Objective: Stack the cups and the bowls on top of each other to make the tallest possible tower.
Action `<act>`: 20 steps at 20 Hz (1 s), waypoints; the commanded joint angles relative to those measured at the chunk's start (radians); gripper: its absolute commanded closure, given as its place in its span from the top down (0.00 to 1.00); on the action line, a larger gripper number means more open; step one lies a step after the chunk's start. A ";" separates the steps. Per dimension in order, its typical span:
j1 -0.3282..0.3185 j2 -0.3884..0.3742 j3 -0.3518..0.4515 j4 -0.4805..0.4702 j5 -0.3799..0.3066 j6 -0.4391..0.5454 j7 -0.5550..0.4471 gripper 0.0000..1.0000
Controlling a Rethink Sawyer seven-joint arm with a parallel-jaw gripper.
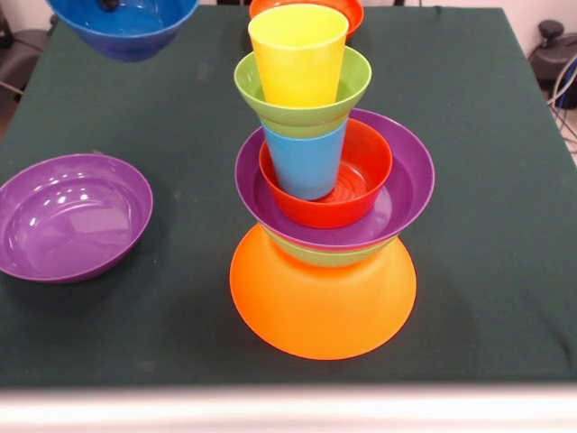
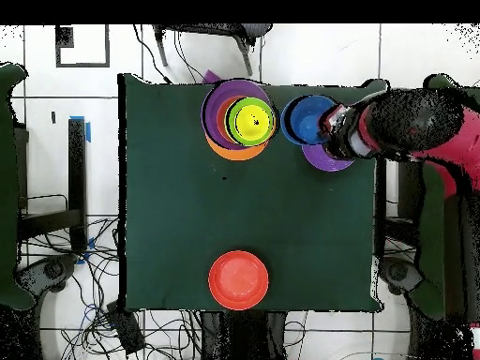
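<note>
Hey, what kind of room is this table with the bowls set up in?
Probably a robotics lab: a green-covered table on a tiled floor, loose cables around it, and a red robot arm reaching over.

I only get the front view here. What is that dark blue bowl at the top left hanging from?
Observer: The overhead view shows the red and black arm reaching in from the table's side, its end effector at the rim of the dark blue bowl.
Operator: Is the bowl above the tower?
Observer: No. From above it is beside the tower, partly over the loose purple bowl.
Operator: And that orange sliver behind the yellow cup?
Observer: It is a whole red-orange bowl, alone near the far edge of the table.
</note>
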 commanded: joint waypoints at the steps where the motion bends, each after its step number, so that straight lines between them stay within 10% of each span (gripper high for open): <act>1: 0.038 0.049 0.042 -0.059 0.027 0.089 -0.155 0.00; 20: 0.059 0.060 0.056 -0.047 0.066 -0.064 -0.120 0.00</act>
